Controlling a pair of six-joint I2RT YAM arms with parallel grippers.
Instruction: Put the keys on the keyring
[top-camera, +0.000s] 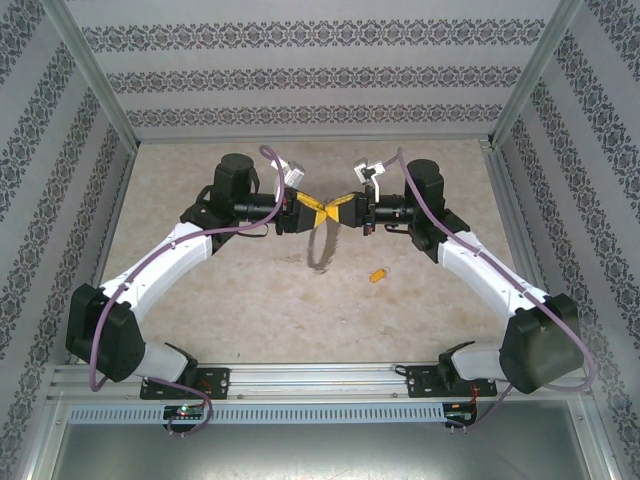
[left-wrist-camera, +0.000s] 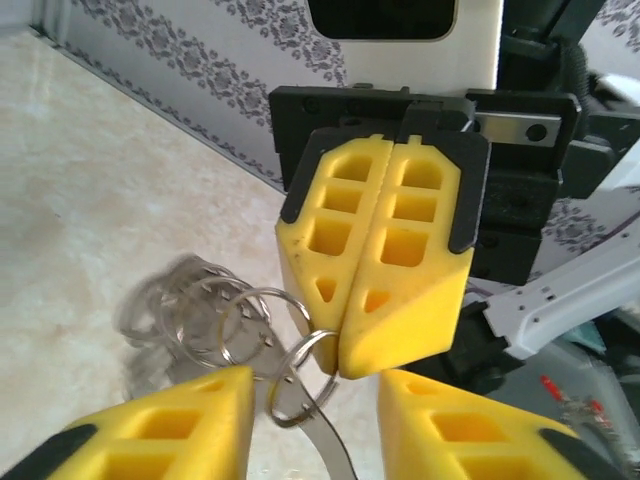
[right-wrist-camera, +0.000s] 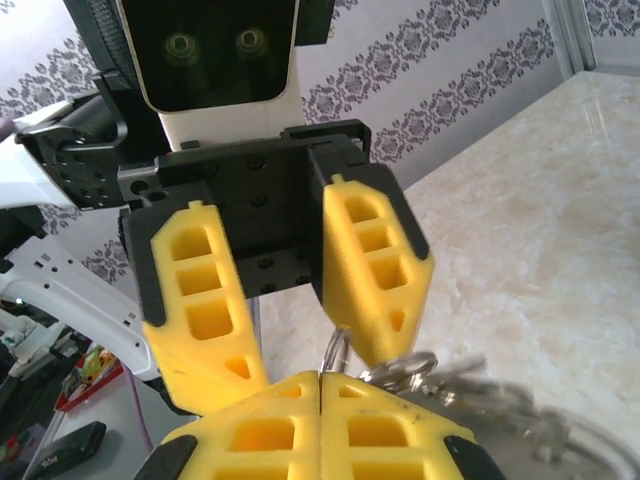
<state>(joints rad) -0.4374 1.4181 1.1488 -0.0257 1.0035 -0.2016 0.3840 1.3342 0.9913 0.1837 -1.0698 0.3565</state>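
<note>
The keyring (top-camera: 320, 250), a bunch of thin silvery loops, hangs in the air between the two grippers above mid-table. My right gripper (top-camera: 342, 210) is shut, pinching one loop of the keyring (left-wrist-camera: 318, 345) at its fingertips. In the right wrist view the same shut right gripper (right-wrist-camera: 320, 378) has the loop rising from its tips and the rest of the keyring (right-wrist-camera: 400, 368) hanging to the right. My left gripper (left-wrist-camera: 315, 385) faces it with its jaws apart, one finger either side of the loops and neither pressing on them. The key (top-camera: 377, 273), small with a yellow-orange head, lies on the table, right of the keyring.
The beige marbled tabletop (top-camera: 250, 300) is boxed in by patterned walls (top-camera: 300, 70) on three sides. A metal rail (top-camera: 320, 380) runs along the near edge where both arm bases are bolted.
</note>
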